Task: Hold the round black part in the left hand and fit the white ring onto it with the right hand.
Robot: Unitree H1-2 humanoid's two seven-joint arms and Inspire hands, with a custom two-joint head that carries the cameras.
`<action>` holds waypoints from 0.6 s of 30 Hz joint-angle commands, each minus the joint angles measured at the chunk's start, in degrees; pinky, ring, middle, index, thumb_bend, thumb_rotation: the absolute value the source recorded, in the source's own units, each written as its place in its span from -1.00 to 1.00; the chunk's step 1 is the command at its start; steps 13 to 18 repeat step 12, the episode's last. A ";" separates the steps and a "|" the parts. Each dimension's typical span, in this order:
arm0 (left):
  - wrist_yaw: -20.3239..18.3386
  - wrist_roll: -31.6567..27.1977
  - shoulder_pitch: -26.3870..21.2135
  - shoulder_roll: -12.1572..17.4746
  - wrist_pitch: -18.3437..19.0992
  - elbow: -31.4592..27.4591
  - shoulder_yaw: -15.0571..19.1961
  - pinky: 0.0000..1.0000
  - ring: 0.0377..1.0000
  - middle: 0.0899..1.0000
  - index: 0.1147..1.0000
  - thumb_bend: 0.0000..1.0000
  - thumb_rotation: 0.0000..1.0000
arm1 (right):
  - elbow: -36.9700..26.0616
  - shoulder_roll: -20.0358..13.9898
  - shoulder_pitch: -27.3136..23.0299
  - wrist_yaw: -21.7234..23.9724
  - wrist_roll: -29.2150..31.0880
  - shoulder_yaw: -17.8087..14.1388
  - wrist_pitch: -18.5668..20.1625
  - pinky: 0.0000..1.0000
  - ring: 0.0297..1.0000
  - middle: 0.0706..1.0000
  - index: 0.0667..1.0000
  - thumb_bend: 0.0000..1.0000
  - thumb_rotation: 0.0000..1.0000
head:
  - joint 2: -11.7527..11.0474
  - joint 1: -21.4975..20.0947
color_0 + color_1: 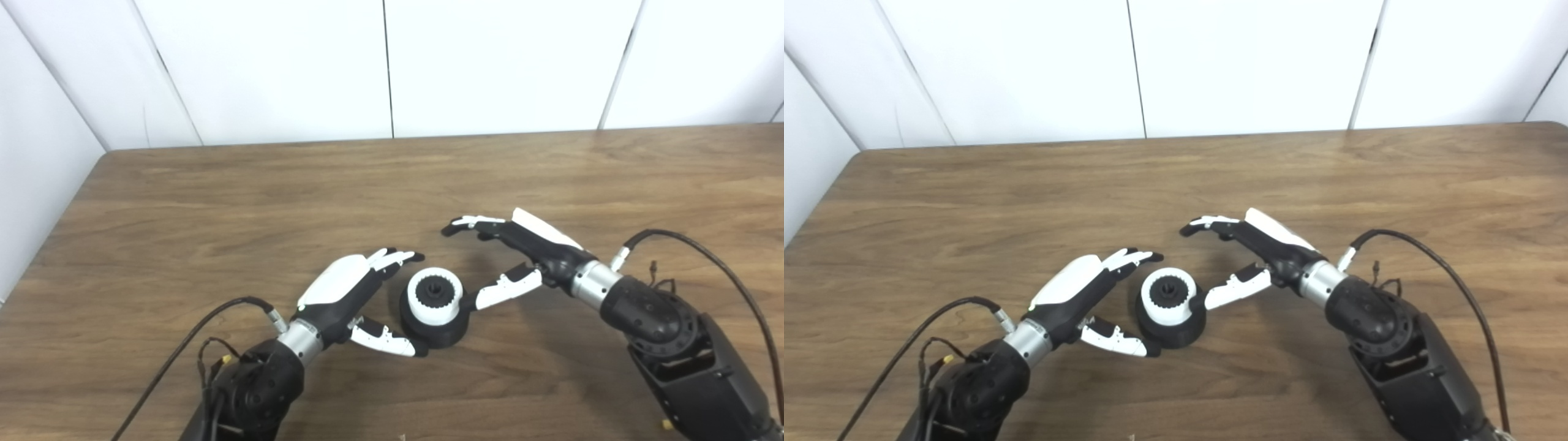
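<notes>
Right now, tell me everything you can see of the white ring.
The white ring looks like matte plastic with a toothed inner edge. It sits level on top of the round black part, around a dark central hub, on the wooden table. Both open hands flank it; neither clearly touches the ring itself.

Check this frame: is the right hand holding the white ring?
No. The white ring sits on the round black part, and the right hand is open beside it.

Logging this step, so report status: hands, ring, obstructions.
Left hand open beside black part; right hand open, holding nothing. White ring sits on the part, on the table. Nothing in the way.
</notes>
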 commanded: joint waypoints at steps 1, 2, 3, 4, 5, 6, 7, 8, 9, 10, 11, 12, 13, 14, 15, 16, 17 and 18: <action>-0.81 -1.18 0.23 2.82 1.13 -0.95 1.79 0.82 0.99 0.90 0.84 1.00 -0.27 | -0.52 -1.04 -2.41 -1.17 -0.06 -1.54 -1.45 0.84 0.97 0.86 0.71 1.00 -0.01 | 0.05 -0.12; -0.73 -1.55 0.40 3.43 0.67 -1.01 2.27 0.84 0.99 0.89 0.84 1.00 -0.26 | -0.33 -1.31 -2.40 -1.16 0.10 -1.86 -1.61 0.85 0.97 0.86 0.73 1.00 0.00 | 0.00 -0.13; -0.86 -1.88 0.51 4.03 0.55 -1.18 2.68 0.87 1.00 0.91 0.86 1.00 -0.23 | -0.19 -1.58 -2.37 -1.10 0.32 -2.21 -1.68 0.87 0.98 0.87 0.73 1.00 -0.02 | 0.00 -0.14; -1.10 -2.20 0.63 4.57 0.67 -1.39 3.09 0.88 1.00 0.92 0.87 1.00 -0.22 | -0.09 -1.83 -2.32 -1.00 0.52 -2.55 -1.67 0.89 0.98 0.87 0.74 1.00 -0.02 | -0.02 -0.23; -1.57 -2.40 0.73 5.03 1.24 -1.87 3.50 0.89 1.00 0.93 0.88 1.00 -0.22 | -0.02 -2.17 -2.26 -0.90 0.60 -2.84 -1.71 0.89 0.98 0.88 0.75 1.00 -0.02 | -0.07 -0.33; -1.90 -2.48 0.79 5.29 1.67 -2.20 3.75 0.89 1.00 0.94 0.89 1.00 -0.22 | 0.02 -2.39 -2.22 -0.83 0.65 -3.01 -1.74 0.90 0.99 0.88 0.75 1.00 -0.01 | -0.07 -0.33; -2.13 -2.52 0.83 5.40 1.91 -2.40 3.92 0.89 1.00 0.95 0.89 1.00 -0.22 | 0.05 -2.51 -2.20 -0.79 0.66 -3.09 -1.77 0.90 0.99 0.88 0.75 1.00 -0.01 | -0.07 -0.33; -2.21 -2.90 1.06 5.91 2.01 -2.83 4.58 0.89 1.00 0.94 0.89 1.00 -0.24 | 0.19 -2.96 -2.12 -0.80 0.63 -3.36 -1.84 0.90 0.98 0.88 0.75 1.00 0.01 | -0.20 -0.56; -2.19 -3.38 1.28 6.38 2.04 -3.12 5.22 0.88 1.00 0.94 0.89 1.00 -0.25 | 0.31 -3.37 -2.00 -0.82 0.68 -3.71 -1.79 0.89 0.98 0.88 0.76 1.00 0.02 | -0.20 -0.56; -2.11 -3.87 1.49 6.80 2.02 -3.35 5.83 0.88 1.00 0.94 0.89 1.00 -0.25 | 0.37 -3.69 -1.87 -0.84 0.76 -4.04 -1.71 0.89 0.98 0.88 0.76 1.00 0.03 | -0.24 -0.72; -1.87 -4.36 1.73 7.22 1.91 -3.50 6.45 0.88 1.00 0.94 0.89 1.00 -0.25 | 0.41 -3.93 -1.70 -0.84 1.04 -4.51 -1.47 0.90 0.98 0.88 0.76 1.00 0.02 | -0.22 -0.90; -1.68 -4.97 1.97 7.56 1.90 -3.65 7.15 0.89 1.00 0.94 0.90 1.00 -0.24 | 0.36 -4.11 -1.42 -0.87 1.50 -5.16 -1.14 0.92 0.99 0.89 0.77 1.00 0.01 | -0.29 -0.99; -1.68 -4.97 1.97 7.56 1.90 -3.65 7.15 0.89 1.00 0.94 0.90 1.00 -0.24 | 0.36 -4.11 -1.42 -0.87 1.50 -5.16 -1.14 0.92 0.99 0.89 0.77 1.00 0.01 | -0.29 -0.99; -1.68 -4.97 1.97 7.56 1.90 -3.65 7.15 0.89 1.00 0.94 0.90 1.00 -0.24 | 0.36 -4.11 -1.42 -0.87 1.50 -5.16 -1.14 0.92 0.99 0.89 0.77 1.00 0.01 | -0.29 -0.99; -1.68 -4.97 1.97 7.56 1.90 -3.65 7.15 0.89 1.00 0.94 0.90 1.00 -0.24 | 0.36 -4.11 -1.42 -0.87 1.50 -5.16 -1.14 0.92 0.99 0.89 0.77 1.00 0.01 | -0.29 -0.99; -1.68 -4.97 1.97 7.56 1.90 -3.65 7.15 0.89 1.00 0.94 0.90 1.00 -0.24 | 0.36 -4.11 -1.42 -0.87 1.50 -5.16 -1.14 0.92 0.99 0.89 0.77 1.00 0.01 | -0.29 -0.99; -1.68 -4.97 1.97 7.56 1.90 -3.65 7.15 0.89 1.00 0.94 0.90 1.00 -0.24 | 0.36 -4.11 -1.42 -0.87 1.50 -5.16 -1.14 0.92 0.99 0.89 0.77 1.00 0.01 | -0.29 -0.99; -1.68 -4.97 1.97 7.56 1.90 -3.65 7.15 0.89 1.00 0.94 0.90 1.00 -0.24 | 0.36 -4.11 -1.42 -0.87 1.50 -5.16 -1.14 0.92 0.99 0.89 0.77 1.00 0.01 | -0.29 -0.99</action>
